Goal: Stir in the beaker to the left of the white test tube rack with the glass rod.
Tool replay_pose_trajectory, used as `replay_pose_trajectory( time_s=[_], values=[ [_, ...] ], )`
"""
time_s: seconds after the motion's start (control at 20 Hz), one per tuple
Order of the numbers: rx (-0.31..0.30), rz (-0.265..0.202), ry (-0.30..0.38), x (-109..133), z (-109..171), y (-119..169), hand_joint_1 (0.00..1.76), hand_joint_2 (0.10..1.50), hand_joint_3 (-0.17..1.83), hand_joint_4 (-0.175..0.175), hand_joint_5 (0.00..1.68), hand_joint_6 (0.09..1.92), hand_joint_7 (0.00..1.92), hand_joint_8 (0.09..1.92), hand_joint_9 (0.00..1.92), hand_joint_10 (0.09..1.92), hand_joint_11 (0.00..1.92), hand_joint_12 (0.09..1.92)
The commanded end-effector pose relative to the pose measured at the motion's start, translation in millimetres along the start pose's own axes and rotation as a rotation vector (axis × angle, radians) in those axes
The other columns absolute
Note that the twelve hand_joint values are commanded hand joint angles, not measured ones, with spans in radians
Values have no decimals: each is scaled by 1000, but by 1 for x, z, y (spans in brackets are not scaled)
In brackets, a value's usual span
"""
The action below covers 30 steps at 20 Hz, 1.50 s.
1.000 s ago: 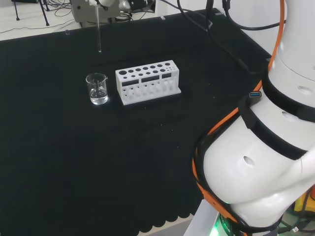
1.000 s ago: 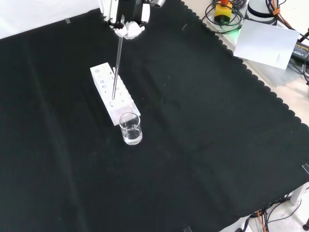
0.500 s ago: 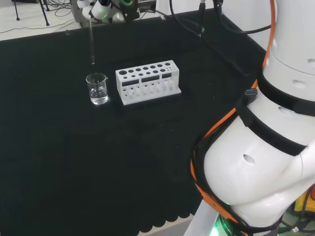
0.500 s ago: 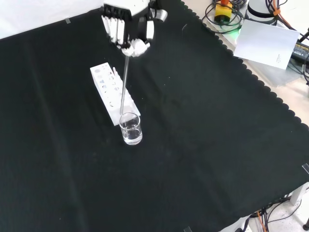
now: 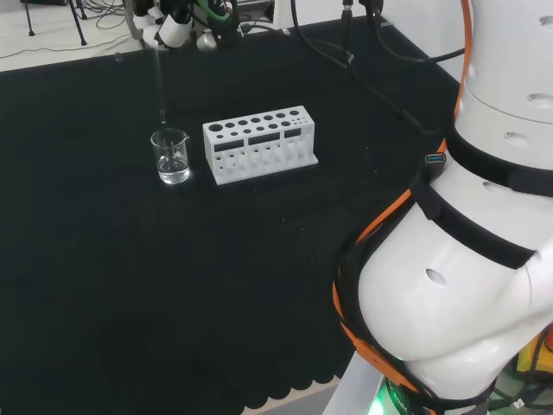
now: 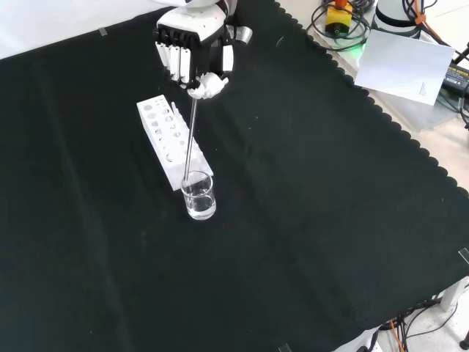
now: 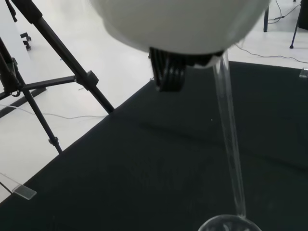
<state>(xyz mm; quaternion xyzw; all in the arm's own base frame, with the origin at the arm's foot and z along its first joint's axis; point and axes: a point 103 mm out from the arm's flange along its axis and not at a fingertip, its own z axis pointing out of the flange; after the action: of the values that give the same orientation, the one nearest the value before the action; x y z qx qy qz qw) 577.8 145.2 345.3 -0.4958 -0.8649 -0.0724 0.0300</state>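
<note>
In the head view, going left to right, the beaker [image 5: 172,156] comes first, standing upright on the black worktop [image 5: 130,285] with a little clear liquid in its bottom. The glass rod [image 5: 159,86] hangs nearly straight down above it, its lower tip just over the rim and not yet in the liquid, as far as this view tells. The hand [image 5: 177,19] is at the rod's upper end, fingers curled and pinching the rod. Just right of the beaker stands the white test tube rack [image 5: 260,143], close beside it but not touching. Farther right are the arm's own white links.

In the front view the hand [image 6: 192,53] pinches the rod [image 6: 190,132] at its top, and the rod's tip meets the mouth of the beaker [image 6: 198,196], which stands at the near end of the rack [image 6: 172,140].

The rod is probably light, stiff, smooth and brittle; held high, its tip can swing, so it could knock the thin glass wall. The beaker looks light enough to tip if pushed sideways.
</note>
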Motion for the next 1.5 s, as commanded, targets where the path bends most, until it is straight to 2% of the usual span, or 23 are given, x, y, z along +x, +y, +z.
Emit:
replay_pose_trajectory(
  time_s=[0.05, 0.25, 0.4, 0.9, 1.25, 1.5],
  values=[
    [7, -2, -5, -3, 2, -5, 1321, 472, 1081, -175, 1264, 706, 1214, 1238, 1648, 1021, 1716, 833],
    [19, -19, -11, 0, 5, -8, 1321, 472, 1081, -175, 1264, 705, 1215, 1237, 1649, 1021, 1716, 833],
    [28, -13, -8, 0, 11, -9, 1321, 472, 1081, -175, 1265, 704, 1215, 1237, 1650, 1021, 1716, 834],
    [77, -21, 17, -10, 44, -3, 1322, 471, 1081, -175, 1267, 702, 1215, 1236, 1651, 1021, 1715, 836],
    [104, -35, 32, -19, 70, -9, 1322, 471, 1081, -175, 1268, 700, 1216, 1236, 1651, 1020, 1715, 837],
    [142, -44, 26, -16, 68, -10, 1322, 470, 1082, -175, 1269, 699, 1216, 1235, 1651, 1021, 1714, 838]
  ],
)
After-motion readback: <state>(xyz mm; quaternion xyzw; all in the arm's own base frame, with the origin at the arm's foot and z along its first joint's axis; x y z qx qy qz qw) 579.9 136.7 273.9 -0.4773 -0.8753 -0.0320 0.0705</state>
